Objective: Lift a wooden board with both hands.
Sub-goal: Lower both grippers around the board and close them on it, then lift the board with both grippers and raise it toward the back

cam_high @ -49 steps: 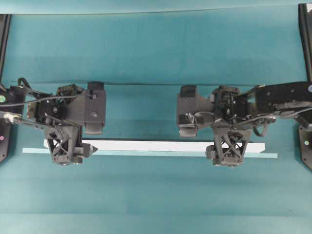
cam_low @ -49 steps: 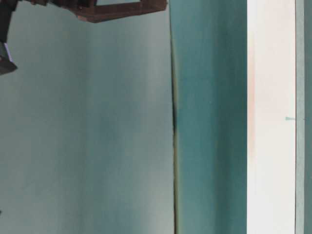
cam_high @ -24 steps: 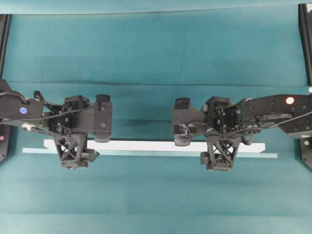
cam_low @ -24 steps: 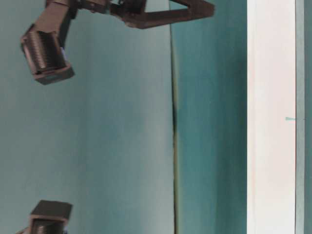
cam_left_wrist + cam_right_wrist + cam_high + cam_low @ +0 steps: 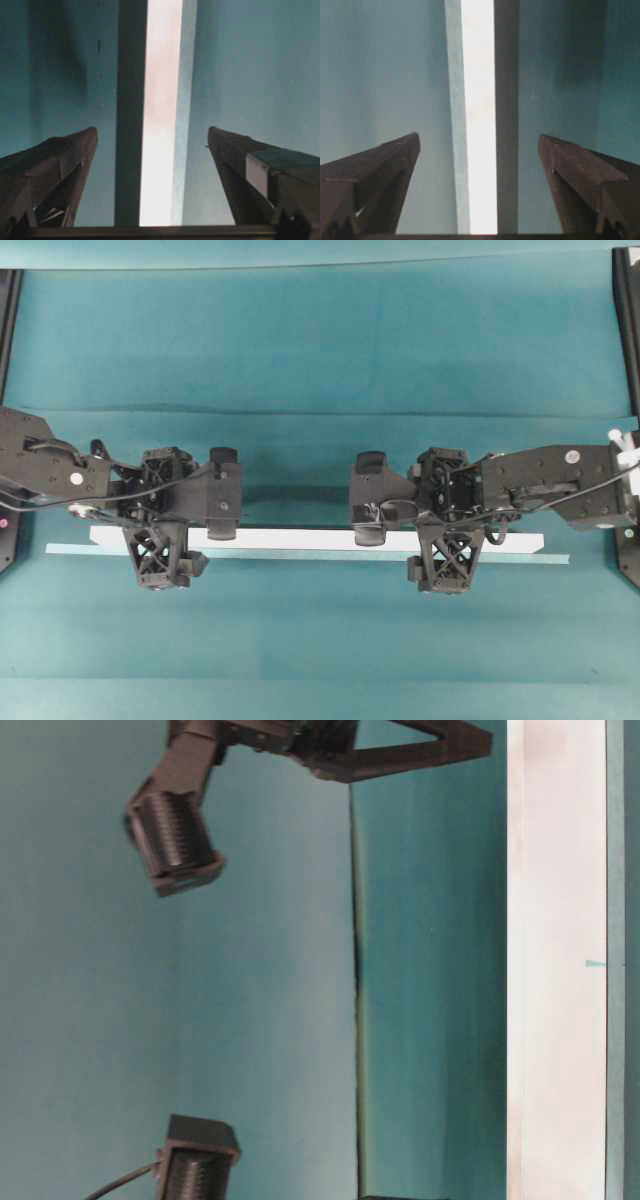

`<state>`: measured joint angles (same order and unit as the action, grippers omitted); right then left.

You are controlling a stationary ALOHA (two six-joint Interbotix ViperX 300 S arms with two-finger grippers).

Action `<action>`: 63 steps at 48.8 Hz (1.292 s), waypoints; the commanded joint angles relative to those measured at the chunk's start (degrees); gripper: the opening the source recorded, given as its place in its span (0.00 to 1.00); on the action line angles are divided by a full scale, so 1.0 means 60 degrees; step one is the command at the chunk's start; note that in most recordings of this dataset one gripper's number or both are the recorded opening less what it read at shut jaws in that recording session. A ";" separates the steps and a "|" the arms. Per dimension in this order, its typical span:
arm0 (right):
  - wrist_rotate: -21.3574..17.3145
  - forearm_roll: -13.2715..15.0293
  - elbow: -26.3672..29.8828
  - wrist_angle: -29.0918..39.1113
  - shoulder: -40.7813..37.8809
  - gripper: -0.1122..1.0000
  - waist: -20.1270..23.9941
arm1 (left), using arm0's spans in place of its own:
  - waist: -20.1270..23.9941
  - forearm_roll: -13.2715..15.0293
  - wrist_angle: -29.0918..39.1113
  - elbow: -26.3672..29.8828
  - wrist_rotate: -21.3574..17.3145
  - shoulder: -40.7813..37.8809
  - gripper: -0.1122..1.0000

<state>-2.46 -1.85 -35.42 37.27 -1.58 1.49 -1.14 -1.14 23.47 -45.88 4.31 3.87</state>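
The left gripper [image 5: 158, 552] hung over the left part of the wooden board [image 5: 300, 539], its fingers [image 5: 60, 165] spread wide with the board running between them, untouched. The board lay flat on the teal table [image 5: 320, 340], stretched across the middle, a pale teal strip [image 5: 300, 554] just beside its near edge. The right gripper [image 5: 447, 558] stood over the board's right part, likewise spread wide and gripping nothing. No containers showed.
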 commanded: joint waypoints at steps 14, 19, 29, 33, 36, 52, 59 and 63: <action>0.0059 0.0000 -0.0396 -0.0850 -0.0483 0.95 0.0015 | 0.0015 -0.0029 -0.0454 0.0103 0.0000 -0.0396 0.99; 0.0059 0.0000 -0.0469 -0.0894 -0.0483 0.95 0.0000 | 0.0015 -0.0029 -0.0454 0.0103 0.0000 -0.0410 0.99; 0.0044 0.0000 -0.0557 -0.1025 -0.0483 0.95 0.0000 | 0.0000 -0.0015 -0.0454 0.0088 0.0015 -0.0396 0.99; 0.0044 0.0000 -0.0527 -0.1128 -0.0483 0.95 -0.0015 | 0.0000 -0.0029 -0.0454 0.0103 0.0029 -0.0410 0.99; 0.0044 -0.0015 -0.0513 -0.1143 -0.0498 0.94 0.0000 | -0.0015 -0.0029 -0.0454 0.0117 0.0015 -0.0410 0.98; 0.0088 0.0000 -0.0483 -0.1025 -0.0513 0.37 0.0000 | -0.0088 -0.0015 -0.0454 0.0088 -0.0015 -0.0396 0.43; 0.0088 -0.0015 -0.0469 -0.0996 -0.0513 0.29 0.0029 | -0.0088 -0.0029 -0.0454 0.0117 -0.0059 -0.0410 0.26; 0.0088 0.0000 -0.0469 -0.0981 -0.0513 0.29 0.0029 | -0.0088 -0.0029 -0.0454 0.0117 -0.0029 -0.0410 0.26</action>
<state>-2.37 -1.85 -38.58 31.29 -4.22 1.41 -1.49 -1.14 21.01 -45.88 3.96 1.14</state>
